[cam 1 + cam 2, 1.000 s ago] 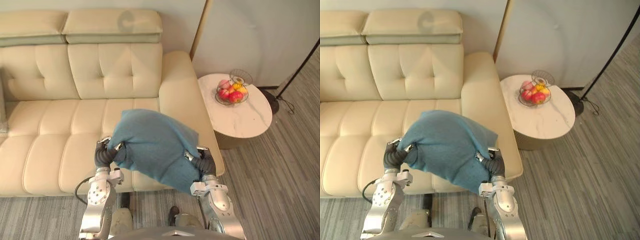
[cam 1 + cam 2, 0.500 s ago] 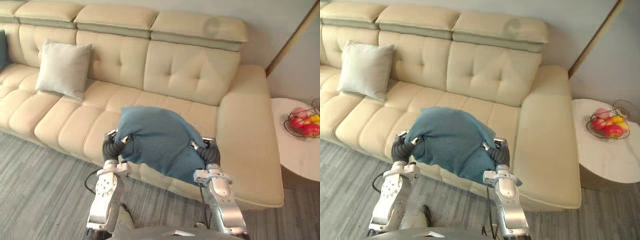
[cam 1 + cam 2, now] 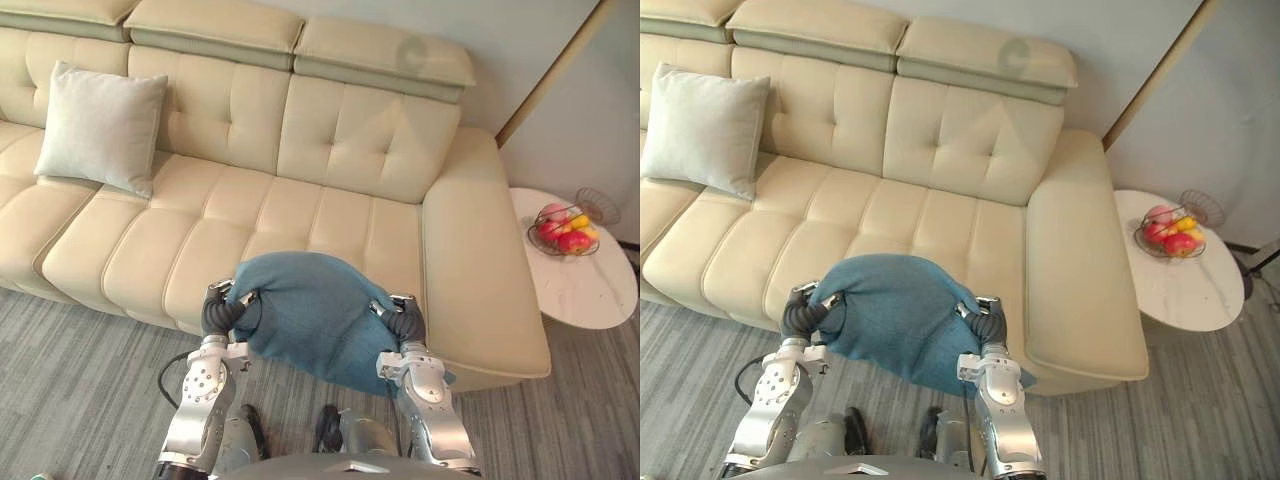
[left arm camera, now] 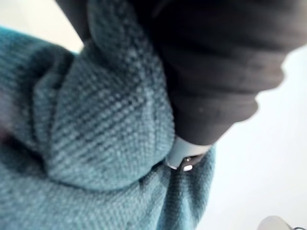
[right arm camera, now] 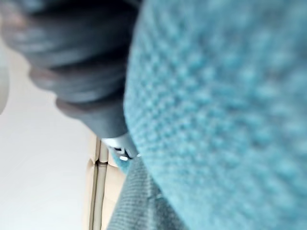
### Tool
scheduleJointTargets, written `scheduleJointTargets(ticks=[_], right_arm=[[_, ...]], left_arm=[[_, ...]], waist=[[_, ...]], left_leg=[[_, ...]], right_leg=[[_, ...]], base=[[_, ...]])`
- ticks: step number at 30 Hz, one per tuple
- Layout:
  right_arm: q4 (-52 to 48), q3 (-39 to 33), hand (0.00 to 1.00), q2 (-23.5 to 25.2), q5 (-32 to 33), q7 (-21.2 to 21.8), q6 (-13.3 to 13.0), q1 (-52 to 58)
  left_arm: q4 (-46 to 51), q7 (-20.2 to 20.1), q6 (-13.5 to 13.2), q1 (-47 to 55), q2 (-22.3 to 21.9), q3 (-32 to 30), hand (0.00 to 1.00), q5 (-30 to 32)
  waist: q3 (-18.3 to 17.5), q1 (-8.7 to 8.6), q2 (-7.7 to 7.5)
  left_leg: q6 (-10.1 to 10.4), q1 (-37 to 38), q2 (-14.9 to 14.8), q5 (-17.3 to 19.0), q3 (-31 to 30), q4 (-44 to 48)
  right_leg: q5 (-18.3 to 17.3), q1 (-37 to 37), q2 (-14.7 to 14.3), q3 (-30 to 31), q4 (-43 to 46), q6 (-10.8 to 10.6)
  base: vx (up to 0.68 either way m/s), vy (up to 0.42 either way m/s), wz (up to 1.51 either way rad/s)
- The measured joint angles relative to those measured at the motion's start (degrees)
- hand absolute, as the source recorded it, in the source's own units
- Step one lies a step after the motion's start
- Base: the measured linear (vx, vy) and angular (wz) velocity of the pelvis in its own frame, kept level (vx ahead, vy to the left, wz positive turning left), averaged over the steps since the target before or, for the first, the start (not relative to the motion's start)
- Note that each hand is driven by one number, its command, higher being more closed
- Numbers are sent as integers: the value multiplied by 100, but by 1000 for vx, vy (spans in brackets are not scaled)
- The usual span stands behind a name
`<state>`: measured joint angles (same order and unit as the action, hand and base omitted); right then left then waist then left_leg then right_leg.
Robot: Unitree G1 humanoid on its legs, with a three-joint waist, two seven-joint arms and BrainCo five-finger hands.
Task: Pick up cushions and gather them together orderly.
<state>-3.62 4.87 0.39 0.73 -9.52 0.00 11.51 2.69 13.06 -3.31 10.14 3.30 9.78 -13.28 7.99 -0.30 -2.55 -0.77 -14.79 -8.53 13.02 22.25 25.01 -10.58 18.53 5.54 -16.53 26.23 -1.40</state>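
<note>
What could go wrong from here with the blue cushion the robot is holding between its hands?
The teal knitted cushion is held only at its side edges between the left hand and the right hand, with a lower corner sagging; it could slip onto the grey striped floor. The light grey square cushion leans far along the cream tufted sofa on the robot's left, so a hasty release may land apart from it or topple it.

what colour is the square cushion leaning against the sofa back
Pale grey, plain. The square fabric cushion shows best in the left eye view.
</note>
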Motion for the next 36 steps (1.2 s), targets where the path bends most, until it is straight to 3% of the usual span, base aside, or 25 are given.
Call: scheduleJointTargets(ticks=[2,6,8,10,13,14,16,17,18,19,20,21,25,29,32,36], right_arm=[[-7,-24,100,-140,3,61,0,5],[-339,-53,100,-189,125,79,0,302],[-566,-51,100,-246,147,81,0,445],[-781,35,100,-466,230,109,-3,525],[-1068,85,100,-543,232,126,-16,540],[-1082,89,100,-538,233,128,-18,550],[-1083,89,100,-545,233,127,-18,570],[-1082,90,100,-548,233,126,-19,606],[-1081,95,100,-550,233,126,-18,631],[-1082,106,100,-566,232,126,-19,652],[-968,130,100,-538,232,125,-14,617],[-905,139,100,-432,232,125,-15,677],[-895,177,100,-353,231,145,-14,693],[-892,165,100,-321,231,149,-14,752],[-892,159,100,-318,225,150,-14,784],[-892,154,100,-308,223,151,-14,866]], left_arm=[[11,-67,33,-8,-57,24,100,10],[45,-109,33,-11,-226,69,100,56],[111,-142,33,29,-284,77,100,63],[253,-193,32,150,-297,76,100,58],[519,-226,9,234,-313,29,100,46],[529,-228,-5,242,-321,29,100,46],[529,-230,-9,248,-356,30,100,46],[530,-234,-10,282,-412,30,100,52],[530,-235,-12,310,-433,29,100,61],[532,-235,-13,341,-446,30,100,62],[515,-234,-10,362,-408,14,100,71],[510,-233,0,372,-368,13,100,112],[512,-235,-2,411,-243,4,100,112],[514,-344,-3,464,-217,-3,100,112],[513,-391,1,532,-204,-2,100,112],[513,-458,5,522,-205,8,100,114]], waist=[[40,-123,76],[35,-89,171],[41,-93,187],[56,8,320],[47,55,390],[50,96,402],[52,158,398],[57,248,388],[36,302,428],[-9,336,510],[8,329,462],[-4,268,305],[17,293,238],[18,326,236],[13,315,128],[8,311,92]], left_leg=[[103,8,194,-86,-308,-168],[246,34,166,-339,-748,-210],[261,20,8,-346,-590,122],[220,-226,-469,-380,-159,1323],[192,-493,-545,-504,-76,1831],[132,-510,-630,-319,-29,1872],[164,-503,-691,-67,-82,1674],[210,-491,-684,-1,-341,1115],[262,-443,-632,-119,-593,493],[292,-354,-606,-492,-779,-60],[547,-296,-548,-912,-906,-218],[458,-316,-395,-888,-873,-222],[278,-246,-280,-754,-602,-217],[337,-180,-338,-603,-505,-222],[367,-90,-383,-511,-353,-207],[345,-101,-372,-416,-324,-109]], right_leg=[[23,-140,19,-74,-97,232],[-96,-424,42,-622,-120,386],[-128,-701,-22,-771,-243,440],[-137,-1109,-196,-706,-523,437],[-140,-1229,-180,-440,-863,393],[-117,-1289,-185,-375,-950,370],[-129,-1341,-182,-202,-969,348],[-139,-1355,-164,-16,-965,277],[-167,-1308,-149,100,-883,193],[-222,-1218,-179,210,-744,56],[-321,-1099,-139,425,-499,-132],[-293,-1019,2,554,-522,-179],[-103,-1050,106,806,-878,-291],[19,-1076,48,973,-1086,-349],[88,-1084,13,1125,-1181,-370],[93,-1094,23,1157,-1188,-378]], base=[[139,-141,62],[203,-137,55],[220,-82,38],[157,25,-14],[85,112,-32],[65,124,-25],[80,130,-40],[115,190,-72],[155,278,-83],[127,220,-72],[212,242,-50],[184,166,-30],[103,138,-22],[-1,35,-33],[-7,10,-28],[13,9,-7]])
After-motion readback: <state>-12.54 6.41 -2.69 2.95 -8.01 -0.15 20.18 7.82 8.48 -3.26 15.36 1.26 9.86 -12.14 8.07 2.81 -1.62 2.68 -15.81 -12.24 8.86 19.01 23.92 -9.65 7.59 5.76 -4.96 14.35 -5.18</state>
